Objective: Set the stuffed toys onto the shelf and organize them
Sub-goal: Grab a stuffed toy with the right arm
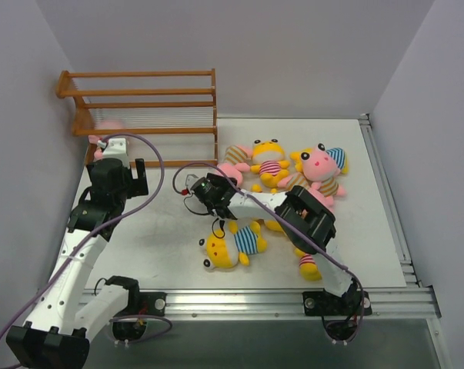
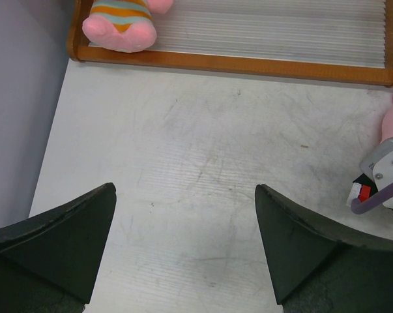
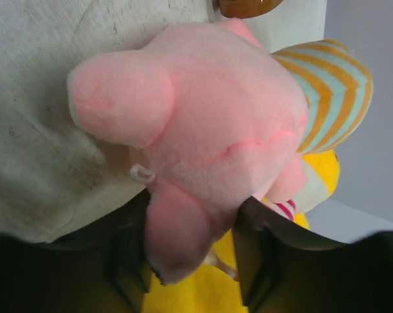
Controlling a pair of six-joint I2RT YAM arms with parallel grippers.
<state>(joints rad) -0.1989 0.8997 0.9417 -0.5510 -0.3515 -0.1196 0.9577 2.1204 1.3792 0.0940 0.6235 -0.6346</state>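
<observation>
The surface was a pale grey board, scuffed and scratched. An aluminium rail bordered its near edge, and plain pale walls closed it in on the left, rear and right. The shelf, an orange-brown wooden rack with slatted tiers, stood in the far-left corner against the left wall. At the left end of its bottom tier sat the shelved pink toy, in a striped shirt. The left pincer hung over bare surface just in front of the shelf, fingers spread wide and gripping nothing. The right pincer was near the middle of the surface, closed on the lower part of the gripped pink toy, which wore a tan-striped shirt. Other toys lay loose on the surface to the right of the shelf: a yellow toy in a pink-striped shirt and a pink toy in a tan-striped shirt. Nearer the arm bases lay a yellow toy in a blue-striped shirt.
</observation>
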